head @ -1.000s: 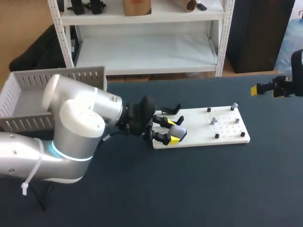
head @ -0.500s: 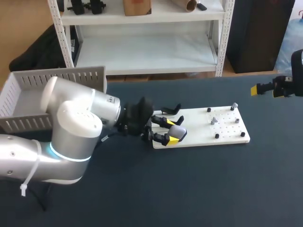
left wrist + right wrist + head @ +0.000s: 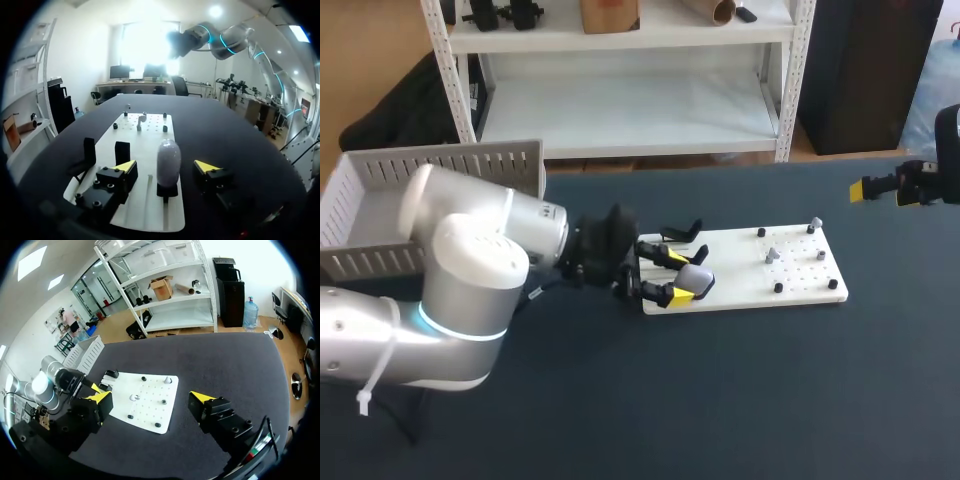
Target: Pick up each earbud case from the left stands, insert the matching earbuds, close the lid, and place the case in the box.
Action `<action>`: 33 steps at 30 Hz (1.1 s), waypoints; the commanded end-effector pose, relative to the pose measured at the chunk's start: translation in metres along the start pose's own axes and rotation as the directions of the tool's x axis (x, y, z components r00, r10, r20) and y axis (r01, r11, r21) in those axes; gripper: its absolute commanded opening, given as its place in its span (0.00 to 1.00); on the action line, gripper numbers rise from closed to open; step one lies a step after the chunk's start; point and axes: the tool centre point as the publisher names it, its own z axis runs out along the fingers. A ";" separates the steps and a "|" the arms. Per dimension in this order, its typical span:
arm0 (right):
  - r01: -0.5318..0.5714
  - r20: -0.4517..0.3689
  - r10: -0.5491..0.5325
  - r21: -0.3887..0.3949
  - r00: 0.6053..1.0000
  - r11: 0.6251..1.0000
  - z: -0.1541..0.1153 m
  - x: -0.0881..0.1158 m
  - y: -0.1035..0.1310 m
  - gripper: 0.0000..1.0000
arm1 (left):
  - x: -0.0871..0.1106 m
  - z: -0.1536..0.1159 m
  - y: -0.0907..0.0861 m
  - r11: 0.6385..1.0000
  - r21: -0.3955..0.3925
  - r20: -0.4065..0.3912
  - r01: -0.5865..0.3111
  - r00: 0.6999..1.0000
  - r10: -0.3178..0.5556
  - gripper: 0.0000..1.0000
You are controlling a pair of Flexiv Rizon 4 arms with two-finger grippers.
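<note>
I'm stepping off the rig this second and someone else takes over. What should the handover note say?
Left gripper: open, one finger on each side of the earbud case, neither touching it.
Right gripper: open and empty, over the table's right side, away from the white board.
Case: upright on its black stand at the board's left end. The neighbouring stands look empty.
Box: far left of the table, its inside mostly hidden.
Done: left gripper lined up on the case.
Left: grasp, lift, insert earbuds, close lid, place in box.
</note>
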 end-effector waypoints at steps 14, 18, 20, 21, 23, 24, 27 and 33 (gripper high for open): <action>0.000 -0.001 0.000 -0.001 1.000 1.000 0.000 0.000 0.000 1.00 | 0.001 0.005 -0.006 1.000 0.006 0.011 -0.002 1.000 0.002 0.60; 0.000 -0.001 0.000 -0.001 1.000 1.000 0.000 0.000 0.000 1.00 | 0.001 0.007 -0.004 1.000 0.008 0.012 0.002 1.000 -0.002 0.57; 0.000 -0.001 0.000 -0.001 1.000 1.000 0.000 0.000 0.000 1.00 | 0.001 0.008 -0.003 1.000 0.009 0.010 0.003 1.000 -0.003 0.55; 0.000 -0.001 0.000 -0.001 1.000 1.000 0.000 0.000 0.000 1.00 | 0.002 0.008 -0.003 1.000 0.009 0.009 0.004 1.000 -0.004 0.54; 0.000 -0.001 0.000 -0.001 1.000 1.000 0.000 0.000 0.000 1.00 | 0.003 0.009 -0.004 1.000 0.010 0.008 0.006 1.000 -0.006 0.53; 0.000 -0.001 0.000 -0.001 1.000 1.000 0.000 0.000 0.000 1.00 | 0.003 0.008 -0.004 1.000 0.010 0.008 0.006 1.000 -0.006 0.54; 0.000 -0.001 0.000 -0.001 1.000 1.000 0.000 0.000 0.000 1.00 | 0.005 0.008 -0.004 1.000 0.011 0.008 0.009 1.000 -0.009 0.52; 0.000 -0.001 0.000 -0.001 1.000 1.000 0.000 0.000 0.000 1.00 | 0.005 0.008 -0.002 1.000 0.008 0.015 0.015 1.000 -0.015 0.50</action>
